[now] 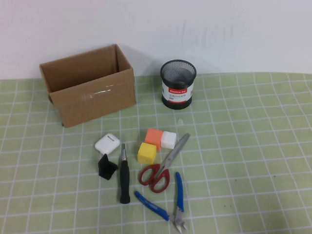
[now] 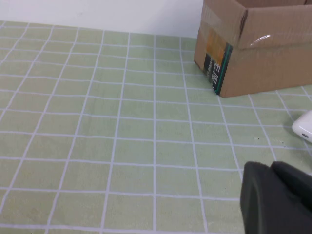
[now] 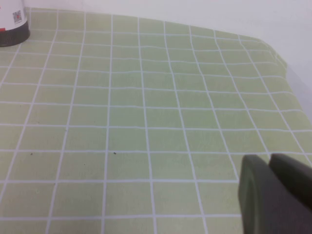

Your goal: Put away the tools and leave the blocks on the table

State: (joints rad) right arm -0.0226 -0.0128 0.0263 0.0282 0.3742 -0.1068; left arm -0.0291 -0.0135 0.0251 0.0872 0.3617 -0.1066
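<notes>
High view shows no arm yet; I judge nothing is started. The screwdriver [image 1: 125,176], scissors [image 1: 162,166] and pliers [image 1: 168,202] lie near the blocks [image 1: 157,143] on the table [image 1: 253,156]. The left gripper [image 2: 278,200] hovers beside the cardboard box [image 2: 258,48], the right gripper [image 3: 275,195] over bare mat; neither is spread. Next I must reach 1 tool.

screwdriver [image 1: 125,176], scissors [image 1: 163,165] and pliers [image 1: 168,204] lie near three blocks [image 1: 157,142].
</notes>
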